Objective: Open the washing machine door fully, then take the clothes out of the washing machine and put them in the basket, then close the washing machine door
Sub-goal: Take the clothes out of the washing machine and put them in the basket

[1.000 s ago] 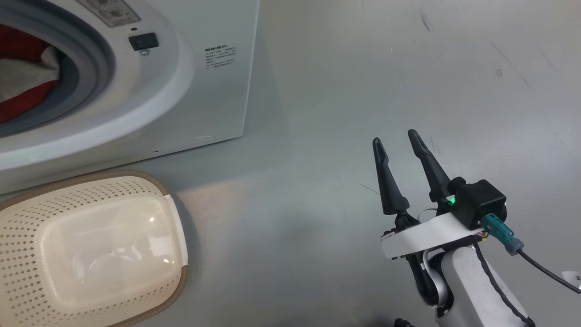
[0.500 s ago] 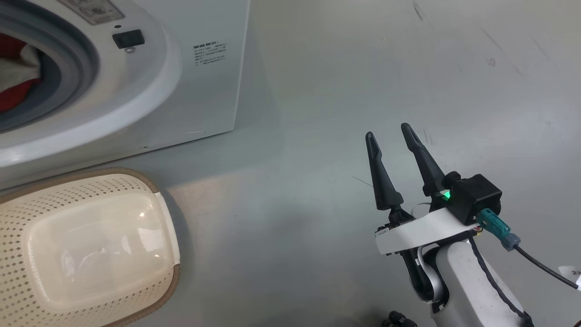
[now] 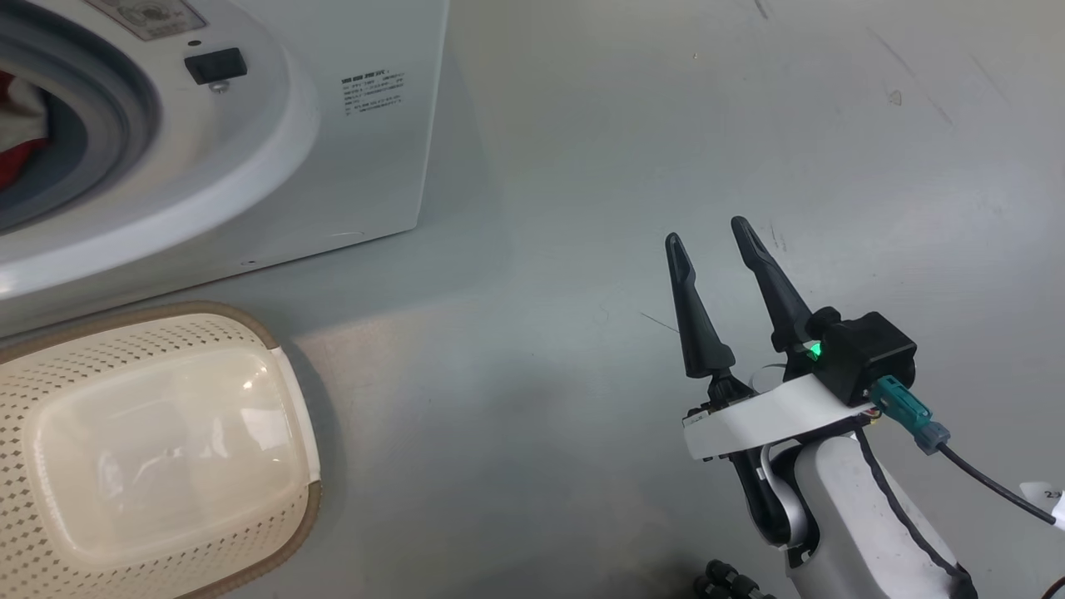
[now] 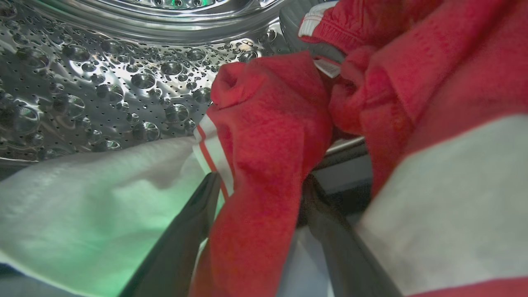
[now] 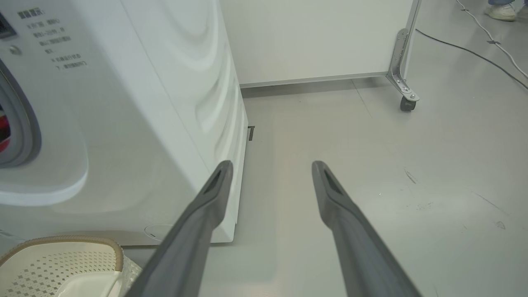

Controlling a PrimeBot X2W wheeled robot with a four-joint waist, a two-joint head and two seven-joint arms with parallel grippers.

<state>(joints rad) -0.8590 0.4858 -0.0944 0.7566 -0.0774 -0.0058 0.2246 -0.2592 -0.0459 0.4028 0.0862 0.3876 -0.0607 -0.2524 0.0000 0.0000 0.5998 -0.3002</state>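
**Left claw deep in the drum, spread around a red fold**

Inside the washing machine (image 3: 358, 166) we go. The left wrist view gives the close-up: the left gripper (image 4: 260, 178) is released, its dark fingers (image 4: 181, 239) standing wide on either side of a fold of the clothes (image 4: 268, 123), not pinching it. That fold is coarse red knit and runs lengthwise from between the fingers up towards the top of the view. A white stripe with a thin red line edges it, soft white cloth spreads at lower left, and a broad white band crosses at the right. Behind shines the steel drum (image 4: 103, 82), dimpled and dotted with holes.

From the head, just a sliver of red and white shows past the grey rubber seal (image 3: 108, 108), at the far left. The round mouth faces out over the basket (image 3: 150, 337), which sits mouth up on the grey floor (image 3: 582, 125) just in front of the washer. It is cream plastic with perforated walls and a brown woven-look rim.

Over to the right gripper (image 3: 705, 233): released, holding nothing, well apart from the washer and hovering over bare floor with its long tapered fingers pointing away from the robot. Its own camera adds the washer's ribbed white side, a white panel on a caster (image 5: 406, 103), a cable (image 5: 474, 53) and someone's shoe (image 5: 501, 10).
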